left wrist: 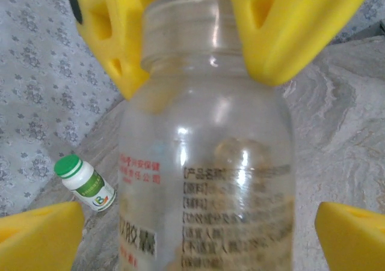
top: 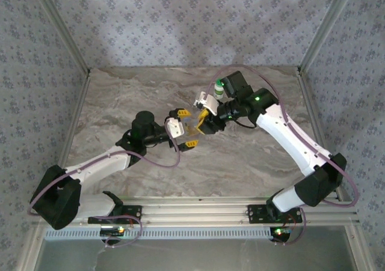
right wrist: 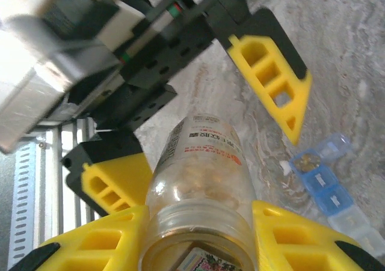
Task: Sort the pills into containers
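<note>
A clear pill bottle with printed text and yellowish pills inside hangs over the middle of the table. My right gripper is shut on its neck, a yellow finger on each side. My left gripper is open around the bottle's body, with gaps between its fingertips and the glass. In the top view the two grippers meet, the left gripper facing the right gripper. The blue translucent pill box lies on the table below the bottle with one of its compartments open; one compartment holds something brownish.
A small white bottle with a green cap stands upright on the marble tabletop, behind my right arm. Patterned walls close the table at the back and sides. A metal rail runs along the near edge.
</note>
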Tool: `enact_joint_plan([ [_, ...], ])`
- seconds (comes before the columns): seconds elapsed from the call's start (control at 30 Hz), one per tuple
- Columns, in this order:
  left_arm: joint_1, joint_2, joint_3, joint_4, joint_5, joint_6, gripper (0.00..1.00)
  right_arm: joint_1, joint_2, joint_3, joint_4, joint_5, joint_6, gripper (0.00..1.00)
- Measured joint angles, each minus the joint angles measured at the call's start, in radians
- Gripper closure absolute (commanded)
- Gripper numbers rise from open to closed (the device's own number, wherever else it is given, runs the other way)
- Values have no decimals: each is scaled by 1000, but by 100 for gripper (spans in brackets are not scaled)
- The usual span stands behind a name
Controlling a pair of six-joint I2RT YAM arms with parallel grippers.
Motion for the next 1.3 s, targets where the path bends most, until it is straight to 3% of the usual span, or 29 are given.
enact_joint_plan([
  [0.2, 0, -2, -14, 62, -80, -23, 0, -35, 6, 30, -28, 161, 23, 91],
  [0.33, 0, -9, -61, 141, -270, -87, 1, -105, 71, 127, -71, 368, 45, 92],
  [0.5, 34, -17, -68, 167, -606, -296, 0, -238, 229, 257, -86, 611, 87, 92],
  [0.67, 165, -55, -48, 65, -774, -591, 0, -323, 427, 385, -110, 727, 95, 92],
  [0.8, 263, -66, -45, 7, -793, -764, 0, -366, 613, 548, -138, 727, 95, 92],
  [1.07, 267, -42, -45, -28, -748, -847, 1, -404, 930, 906, -243, 695, 95, 91],
  [1.3, 262, 22, -45, -28, -695, -868, 2, -404, 1001, 957, -277, 645, 109, 87],
])
